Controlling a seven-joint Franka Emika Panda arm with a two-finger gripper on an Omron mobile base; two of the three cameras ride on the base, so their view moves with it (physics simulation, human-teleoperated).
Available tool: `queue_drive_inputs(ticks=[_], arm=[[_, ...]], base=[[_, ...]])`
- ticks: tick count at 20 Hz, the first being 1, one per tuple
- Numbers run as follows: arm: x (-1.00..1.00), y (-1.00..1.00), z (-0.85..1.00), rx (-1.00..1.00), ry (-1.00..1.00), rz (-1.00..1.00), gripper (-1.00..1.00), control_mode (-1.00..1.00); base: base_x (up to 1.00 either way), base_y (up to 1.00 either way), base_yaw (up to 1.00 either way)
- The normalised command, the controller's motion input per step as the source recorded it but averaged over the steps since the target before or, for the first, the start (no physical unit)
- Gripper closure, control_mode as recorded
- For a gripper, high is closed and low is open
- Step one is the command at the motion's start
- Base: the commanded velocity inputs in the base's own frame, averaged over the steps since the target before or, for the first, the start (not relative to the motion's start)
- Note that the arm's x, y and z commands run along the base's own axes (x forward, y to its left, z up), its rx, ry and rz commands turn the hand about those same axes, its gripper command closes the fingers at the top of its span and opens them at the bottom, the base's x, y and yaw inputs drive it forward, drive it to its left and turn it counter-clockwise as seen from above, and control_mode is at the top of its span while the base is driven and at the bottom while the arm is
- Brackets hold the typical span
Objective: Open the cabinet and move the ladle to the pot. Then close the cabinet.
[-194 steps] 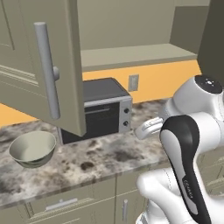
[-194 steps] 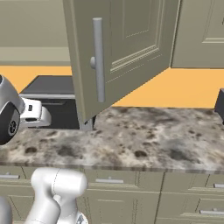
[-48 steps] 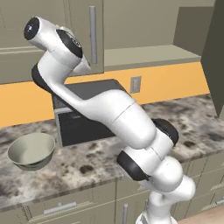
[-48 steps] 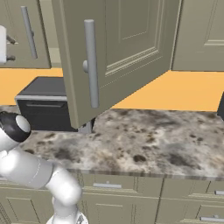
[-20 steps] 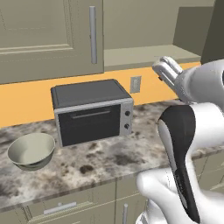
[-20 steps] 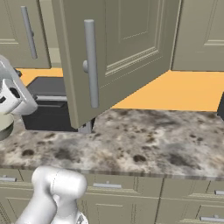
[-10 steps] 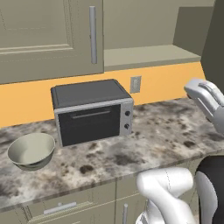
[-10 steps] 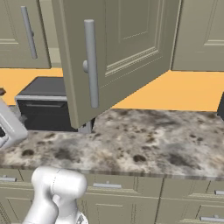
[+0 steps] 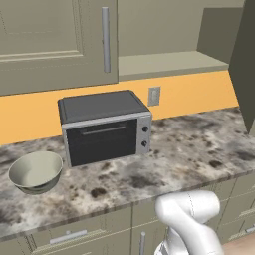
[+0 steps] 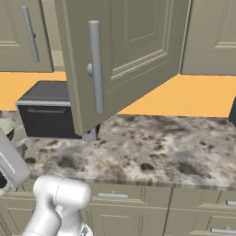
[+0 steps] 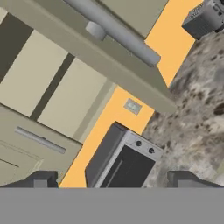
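Observation:
The cabinet's right door (image 10: 133, 55) stands swung wide open, its long silver handle (image 10: 96, 67) facing the room. The left door (image 9: 55, 45) is shut. The bare shelf (image 9: 169, 62) inside shows from the left base view. My gripper (image 11: 114, 180) is open, with its two dark fingertips (image 11: 41, 179) far apart and nothing between them. It hangs in front of the counter, above its height, and looks across at the open door (image 11: 100, 57) and the cabinet's shelves (image 11: 57, 87). The ladle and the pot are out of view.
A dark toaster oven (image 9: 104, 127) stands on the speckled granite counter (image 9: 199, 144) under the cabinet, with a pale bowl (image 9: 36, 172) to its left. A wall outlet (image 9: 154, 95) sits on the orange backsplash. Another dark appliance (image 11: 205, 17) stands further along. Drawers (image 10: 138, 203) run below.
My arm has swung down and to the right, away from the cabinet and out of the left base view. The cabinet door stays open and the gripper stays open.

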Motion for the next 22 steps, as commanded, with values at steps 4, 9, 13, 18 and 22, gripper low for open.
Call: queue_drive_inputs(ticks=[4,9,13,18,22], arm=[[-0.16,-0.58,0.05,0.24,0.04,0.1,-1.0,-1.0],[0.01,-0.69,0.0,0.28,0.02,0.13,-1.0,-1.0],[0.09,-0.59,-0.04,0.28,0.0,0.17,-1.0,-1.0],[0.43,-0.42,-0.08,0.28,0.0,0.16,-1.0,-1.0],[0.81,-0.28,-0.08,0.29,0.0,0.15,-1.0,-1.0]], base=[[0.0,0.0,0.0],[0.0,0.0,0.0],[0.0,0.0,0.0],[0.0,0.0,0.0],[0.0,0.0,0.0]])
